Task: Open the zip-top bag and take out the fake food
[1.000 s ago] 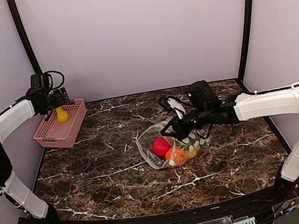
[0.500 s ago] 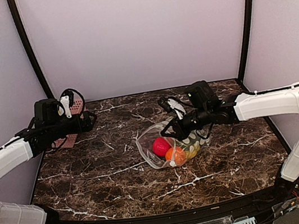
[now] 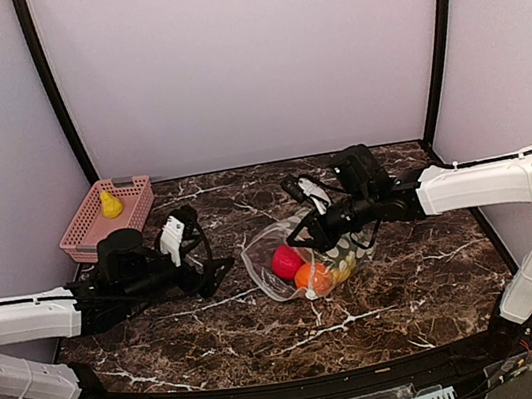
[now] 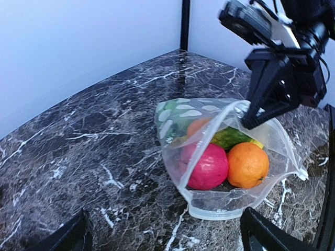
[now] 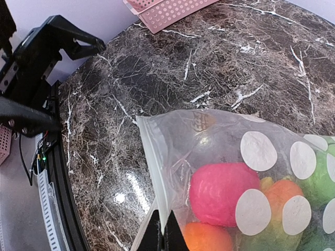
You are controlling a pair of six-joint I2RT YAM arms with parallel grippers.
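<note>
The left arm is swinging in from the far-left corner, where it was over the basket (image 3: pixel 88 239) a second ago, and its gripper (image 3: pixel 219 274) is now lying low over the table (image 3: pixel 216 334), just left of the bag (image 3: pixel 271 244) and pointing at it. Its jaws are spreading wide and holding nothing. The right arm and the bag are staying where they were. The right gripper (image 3: pixel 302 237) is pinching the far side of the bag's rim and holding the mouth agape toward the left. The bag is lying at mid-table, with a magenta ball (image 3: pixel 286 260) and an orange ball (image 3: pixel 313 276) inside. The left wrist view is looking straight into the open mouth and also showing a green bit (image 4: pixel 229 137) behind the balls, which the top view is not resolving. The right wrist view is showing its fingertips (image 5: pixel 168 230) shut on the clear rim, and the dotted green face of the bag at the right. A yellow piece (image 3: pixel 110 204) is sitting in the basket, well apart from the bag. Nothing is lying between the left gripper and the bag's mouth.
</note>
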